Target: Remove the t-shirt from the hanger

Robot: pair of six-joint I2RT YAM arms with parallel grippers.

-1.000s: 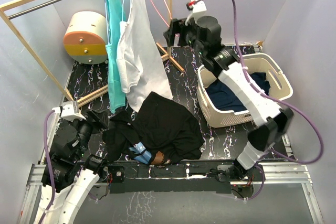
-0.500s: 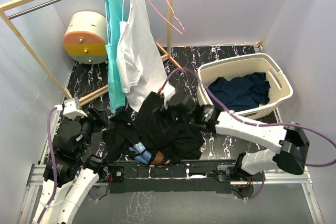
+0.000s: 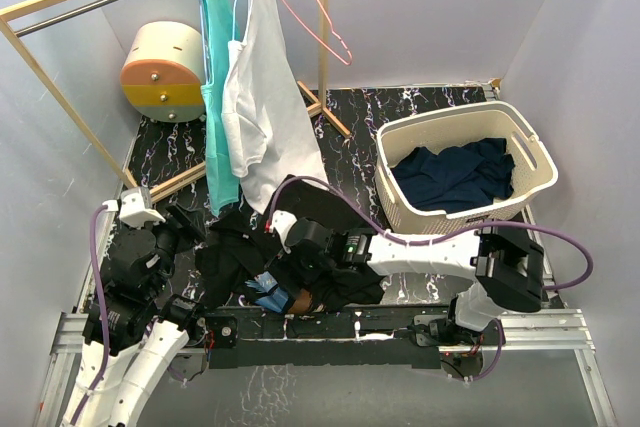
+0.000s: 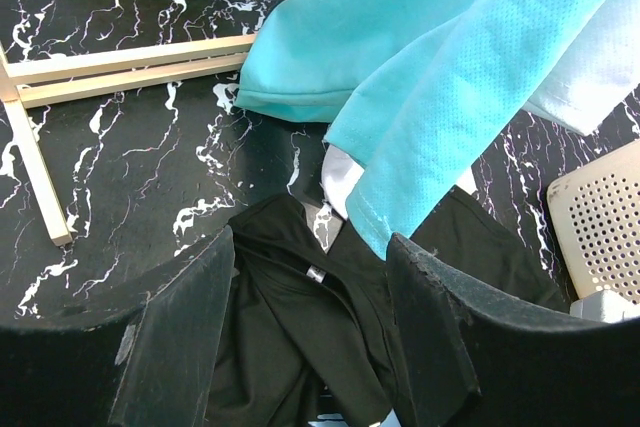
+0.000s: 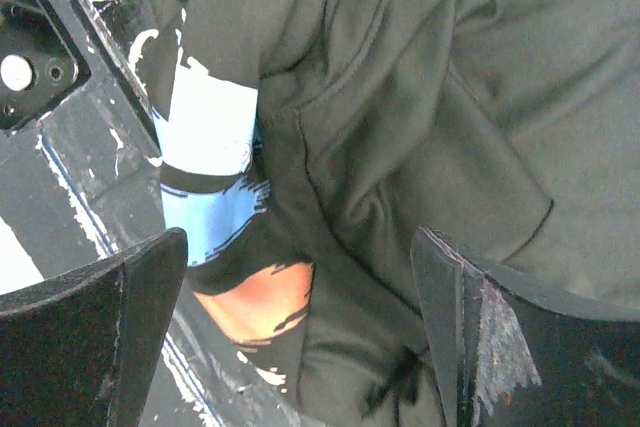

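A black t-shirt (image 3: pixel 325 232) with a blue and orange print lies crumpled on the marbled table, off any hanger. An empty pink hanger (image 3: pixel 300 2) hangs on the rail. A teal shirt (image 3: pixel 215 77) and a white shirt (image 3: pixel 265 107) hang on hangers beside it. My right gripper (image 3: pixel 298 247) is open, low over the black t-shirt (image 5: pixel 420 117), with the print (image 5: pixel 215 197) between its jaws. My left gripper (image 3: pixel 178 232) is open and empty, above the black shirt's collar (image 4: pixel 300 317), with the teal shirt's hem (image 4: pixel 420 97) just beyond it.
A white laundry basket (image 3: pixel 530 142) holding dark blue clothes stands at the right; its corner shows in the left wrist view (image 4: pixel 600 237). The wooden rack base (image 4: pixel 130 67) crosses the table. A cream, orange and yellow drum (image 3: pixel 165 72) sits at the back left.
My right arm has swung from the pink hanger at the rail down to the black t-shirt and on toward the near left. The left arm has hardly moved.
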